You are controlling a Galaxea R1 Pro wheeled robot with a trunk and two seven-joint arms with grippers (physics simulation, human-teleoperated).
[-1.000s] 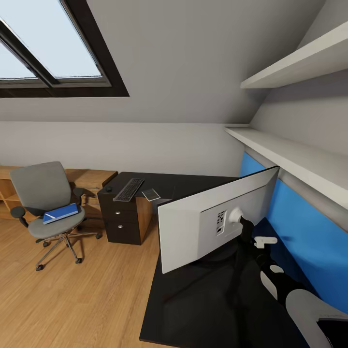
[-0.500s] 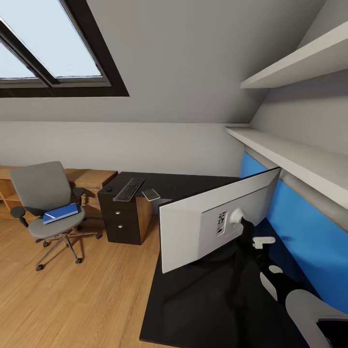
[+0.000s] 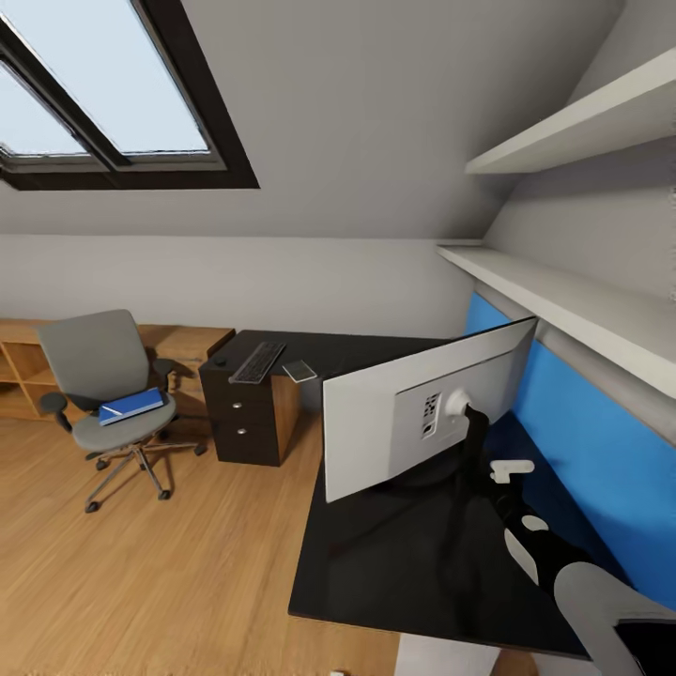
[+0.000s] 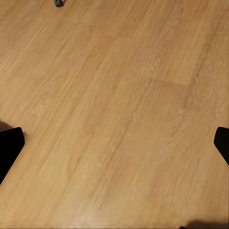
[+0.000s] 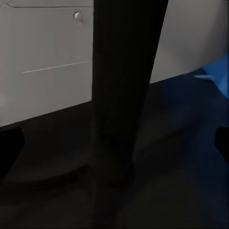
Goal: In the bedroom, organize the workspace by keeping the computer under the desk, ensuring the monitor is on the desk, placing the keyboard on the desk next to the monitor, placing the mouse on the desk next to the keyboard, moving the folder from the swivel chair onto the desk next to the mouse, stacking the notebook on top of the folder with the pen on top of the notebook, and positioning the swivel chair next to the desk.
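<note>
You see the monitor's [image 3: 413, 422] pale grey back on a glossy black desk [image 3: 394, 573], against a bright blue wall panel [image 3: 582, 469]. The swivel chair [image 3: 108, 376] is grey, carrying a blue folder [image 3: 131, 406], over your honey-toned wood-grain floor [image 4: 114, 114].

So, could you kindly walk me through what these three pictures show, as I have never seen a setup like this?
These are simulator renders from a wheeled robot with two arms, steered by a person. The large picture comes from its head camera, looking down over a black desk. On the desk stands a monitor, seen from behind, and the robot's right arm reaches toward its stand. At the desk's far end lie a keyboard and a small grey notebook. A swivel chair stands on the wooden floor with a blue folder on its seat. The other two pictures come from cameras at the wrists. The left one looks at bare floor past open fingers. The right one looks closely at the stand; nothing is held.
</note>
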